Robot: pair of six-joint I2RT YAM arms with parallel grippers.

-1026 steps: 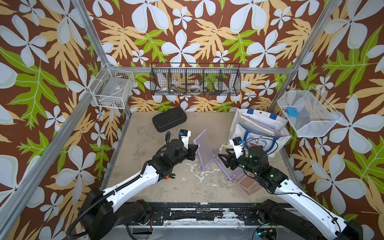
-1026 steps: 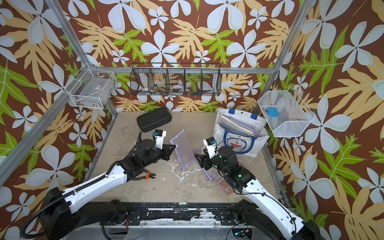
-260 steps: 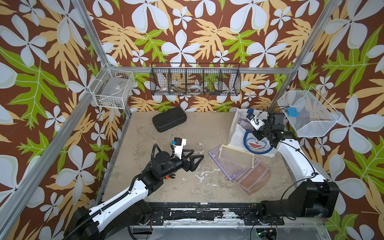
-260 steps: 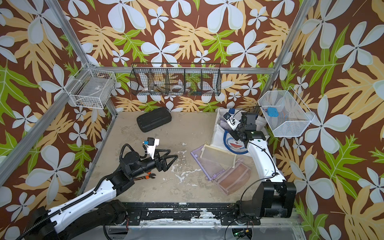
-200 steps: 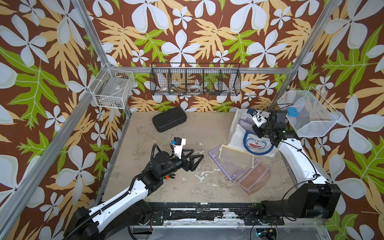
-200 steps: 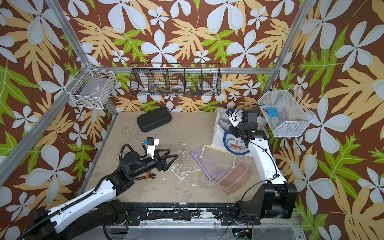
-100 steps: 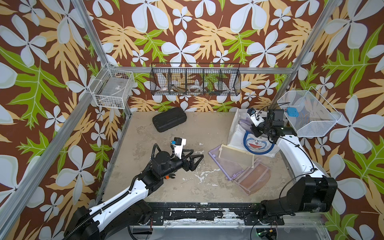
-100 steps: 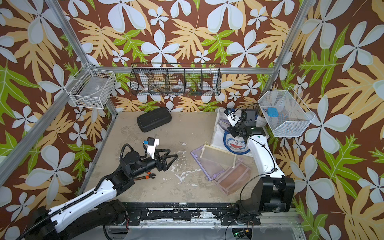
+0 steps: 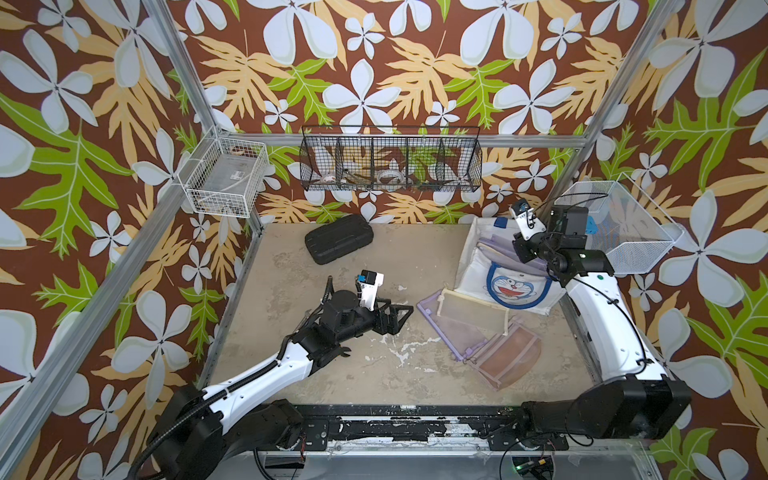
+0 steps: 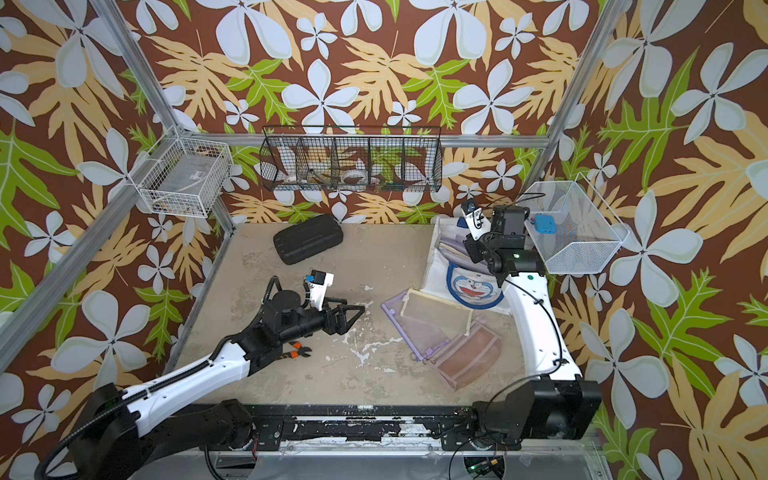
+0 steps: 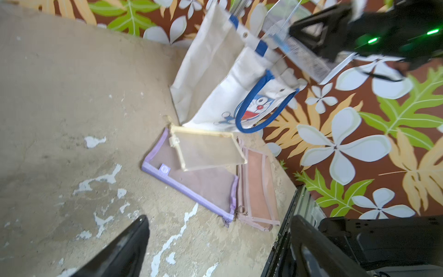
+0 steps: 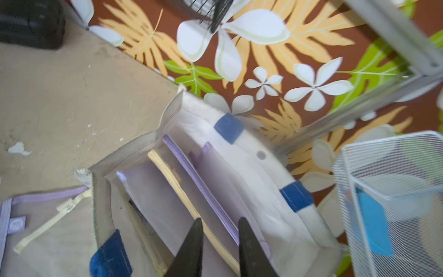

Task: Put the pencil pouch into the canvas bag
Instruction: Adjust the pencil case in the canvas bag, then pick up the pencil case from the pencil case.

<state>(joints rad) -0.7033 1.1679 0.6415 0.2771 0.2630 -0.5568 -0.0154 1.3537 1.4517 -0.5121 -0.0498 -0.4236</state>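
Right claw (image 12: 219, 219) reached canvas bag (image 12: 239, 156), ajar, empty (unclear from above); left claw (image 9: 400, 319) gaping.

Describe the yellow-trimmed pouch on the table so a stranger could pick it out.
Start at the white canvas bag with the cartoon cat, at the table's right rear. Three flat mesh pouches overlap just in front of it. The yellow pouch lies on top, nearest the bag; the purple pouch and pink pouch differ in trim.
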